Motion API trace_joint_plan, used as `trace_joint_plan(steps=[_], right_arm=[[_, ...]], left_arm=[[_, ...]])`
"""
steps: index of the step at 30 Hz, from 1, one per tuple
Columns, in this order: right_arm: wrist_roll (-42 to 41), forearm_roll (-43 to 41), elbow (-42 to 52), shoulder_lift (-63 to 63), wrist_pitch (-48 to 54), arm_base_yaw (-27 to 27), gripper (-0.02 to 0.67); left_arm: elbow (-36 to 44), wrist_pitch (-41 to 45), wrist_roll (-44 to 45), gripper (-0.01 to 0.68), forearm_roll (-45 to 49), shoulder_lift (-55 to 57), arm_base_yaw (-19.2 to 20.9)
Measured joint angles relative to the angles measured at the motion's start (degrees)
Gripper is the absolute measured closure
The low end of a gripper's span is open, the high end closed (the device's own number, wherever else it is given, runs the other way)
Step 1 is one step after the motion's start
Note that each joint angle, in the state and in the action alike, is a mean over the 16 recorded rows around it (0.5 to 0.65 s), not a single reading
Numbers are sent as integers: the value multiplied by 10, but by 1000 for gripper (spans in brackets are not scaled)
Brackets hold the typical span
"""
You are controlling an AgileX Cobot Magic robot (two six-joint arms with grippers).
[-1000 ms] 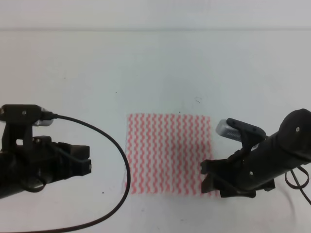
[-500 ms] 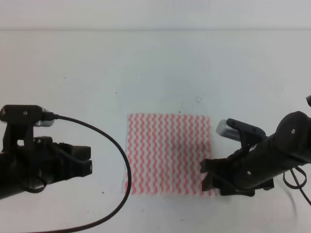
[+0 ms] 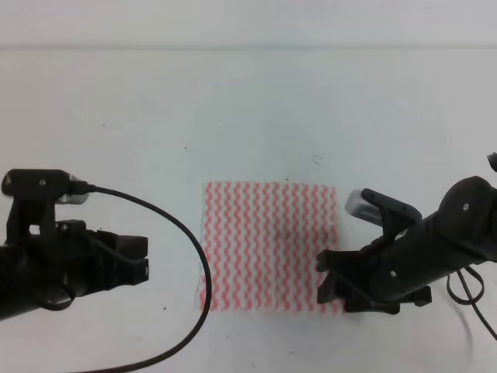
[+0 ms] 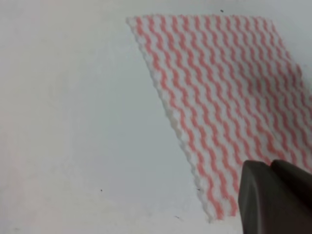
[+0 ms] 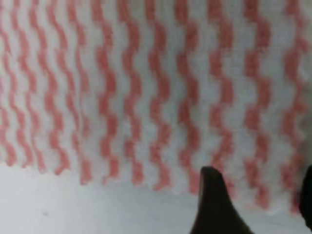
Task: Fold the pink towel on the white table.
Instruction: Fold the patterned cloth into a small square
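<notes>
Pink towel (image 3: 269, 246) flat on white table (image 3: 248, 116) | right gripper (image 3: 330, 286) at 4 o'clock corner, parted | left gripper (image 3: 140, 260) clear at 9 o'clock, spread unreadable | wrist view: fingertips (image 5: 212, 200) straddle edge.

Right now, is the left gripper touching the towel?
Apart. In the high view the left gripper sits left of the towel, with bare table showing between them. The left wrist view cannot settle it: its fingertip overlaps the cloth's corner.

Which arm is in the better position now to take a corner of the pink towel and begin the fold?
Probably the right. The right claw is open over the near right corner of the pink towel, which lies flat on the white table. The left claw is beside the towel, clearly apart from its left edge.
</notes>
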Motion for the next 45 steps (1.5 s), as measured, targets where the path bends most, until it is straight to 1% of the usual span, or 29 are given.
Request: trace_joint_plan(steps=[3, 8, 18, 25, 27, 32, 45], right_arm=[[0, 4, -1, 7, 2, 0, 351], [-1, 7, -1, 15, 6, 0, 409], [-2, -4, -1, 16, 2, 0, 564], [-8, -10, -1, 5, -8, 0, 643], [-10, -11, -2, -2, -13, 0, 657], [-14, -11, -4, -21, -26, 0, 664], [-16, -13, -35, -46, -65, 0, 664]], left_arm=[[0, 1, 0, 673, 0, 0, 0], [0, 2, 0, 673, 0, 0, 0], [0, 5, 1, 673, 0, -1, 0], [0, 7, 22, 673, 0, -1, 0], [0, 9, 37, 673, -1, -1, 0], [0, 14, 98, 673, -9, -1, 0], [0, 59, 333, 672, -92, 29, 0]])
